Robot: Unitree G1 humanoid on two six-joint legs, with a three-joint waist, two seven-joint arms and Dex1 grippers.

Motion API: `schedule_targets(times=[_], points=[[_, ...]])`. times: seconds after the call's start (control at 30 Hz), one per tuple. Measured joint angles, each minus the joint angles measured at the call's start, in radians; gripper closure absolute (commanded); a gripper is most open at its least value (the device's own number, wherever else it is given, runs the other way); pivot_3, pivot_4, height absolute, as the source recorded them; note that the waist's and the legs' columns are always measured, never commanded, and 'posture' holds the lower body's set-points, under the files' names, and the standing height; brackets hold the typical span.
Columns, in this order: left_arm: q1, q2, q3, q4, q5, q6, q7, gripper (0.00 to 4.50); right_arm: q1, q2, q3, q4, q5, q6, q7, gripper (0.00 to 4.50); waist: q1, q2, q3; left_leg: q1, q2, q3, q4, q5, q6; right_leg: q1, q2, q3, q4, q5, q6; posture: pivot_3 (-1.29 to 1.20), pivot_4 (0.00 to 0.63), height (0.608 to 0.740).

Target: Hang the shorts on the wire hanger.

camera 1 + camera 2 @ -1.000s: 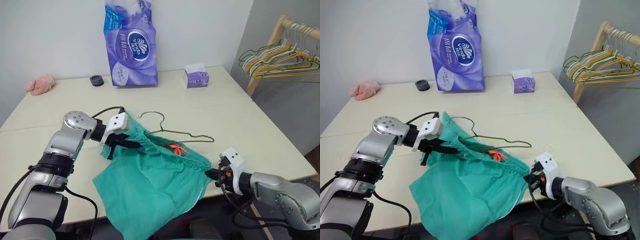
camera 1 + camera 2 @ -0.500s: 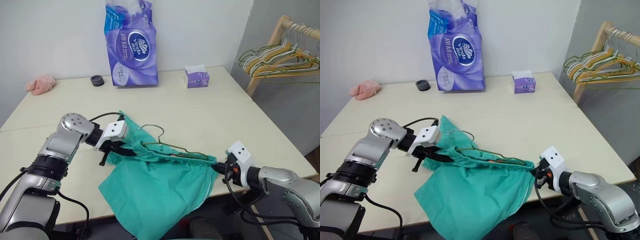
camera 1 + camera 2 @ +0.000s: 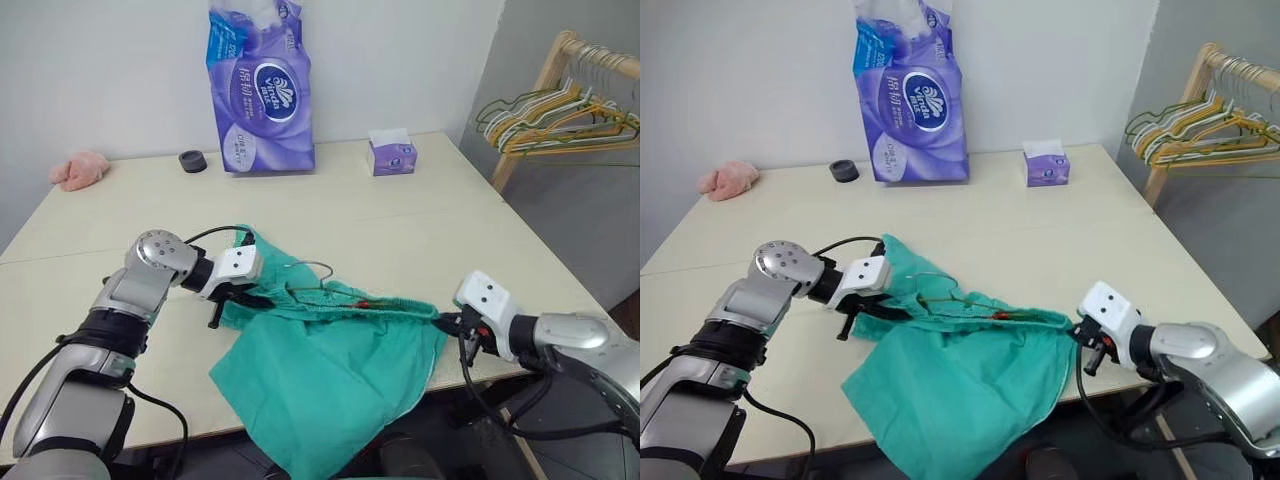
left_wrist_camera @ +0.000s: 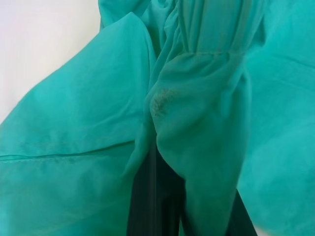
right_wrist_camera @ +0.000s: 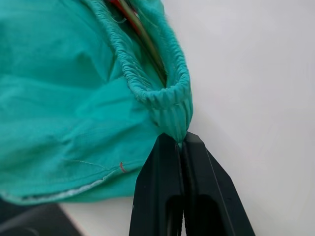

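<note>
Teal-green shorts stretched by the waistband between two robot pincers, with a wire hanger lying inside the band.

Taking the shorts [image 3: 330, 375] as landmark: at their left end the left pincer [image 3: 243, 296] is clenched on a fold of the waistband. The wire hanger [image 3: 325, 287] runs along the band, its hook poking up out of the cloth near that left end, its long axis matching the stretched band. At the shorts' right end the right pincer [image 5: 178, 142] is clamped shut on the gathered waistband tip. The legs drape over the near edge of the worktop [image 3: 420, 215]. The hook lies nearer the left arm.
</note>
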Motion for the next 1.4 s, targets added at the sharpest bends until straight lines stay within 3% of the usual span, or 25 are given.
schedule_targets(times=[0.17,0.33,0.67,0.97,1.23,1.33,1.4], points=[[0.002,-0.028,0.000,-0.027,0.009,0.017,0.030,4.50,-0.130,0.039,0.107,0.040,-0.062,-0.006,0.005,4.45,0.001,0.000,0.000,0.000,0.000,-0.001,0.000,0.000,0.000,0.000,-0.001,0.000,0.000,0.000,0.000,-0.29,0.038,0.740],[0.007,-0.034,0.000,-0.050,0.009,0.024,0.036,4.50,-0.158,0.011,0.162,0.063,-0.123,-0.044,0.055,4.45,0.001,0.000,0.000,0.000,0.000,0.000,0.000,0.000,0.000,0.000,-0.001,0.000,0.000,0.000,0.000,-0.28,0.044,0.740],[0.041,-0.054,0.000,-0.095,0.008,0.041,0.052,4.50,-0.095,-0.082,0.117,0.073,-0.188,-0.128,0.140,1.11,0.001,0.001,0.001,0.000,0.000,0.000,0.000,0.000,0.000,0.000,-0.001,0.000,0.000,0.000,0.000,-0.29,0.049,0.740],[0.044,-0.056,0.000,-0.096,0.008,0.042,0.052,4.50,-0.102,-0.037,0.139,0.167,-0.199,-0.112,0.174,1.11,-0.001,0.001,0.001,0.000,0.000,0.000,0.000,0.000,0.000,0.000,0.000,0.000,0.000,0.000,0.000,-0.29,0.045,0.740],[0.050,-0.057,0.000,-0.101,0.008,0.045,0.051,4.50,-0.257,0.078,0.302,0.302,-0.271,-0.148,0.251,1.11,-0.011,0.002,0.002,0.000,0.000,-0.001,0.000,0.000,0.000,0.000,-0.001,-0.001,0.000,0.000,0.000,-0.28,0.044,0.740],[0.052,-0.057,0.000,-0.106,0.008,0.057,0.051,4.50,-0.287,0.101,0.332,0.336,-0.300,-0.166,0.272,1.72,-0.013,0.002,0.002,0.000,0.000,-0.001,0.000,0.000,0.000,0.000,-0.001,-0.001,0.001,0.000,0.000,-0.27,0.044,0.740],[0.054,-0.057,0.000,-0.109,0.008,0.062,0.051,4.50,-0.296,0.110,0.337,0.348,-0.318,-0.178,0.283,2.36,-0.013,0.002,0.002,0.000,0.000,-0.001,0.000,0.000,0.000,0.000,-0.001,-0.001,0.001,0.000,0.000,-0.27,0.044,0.740]])
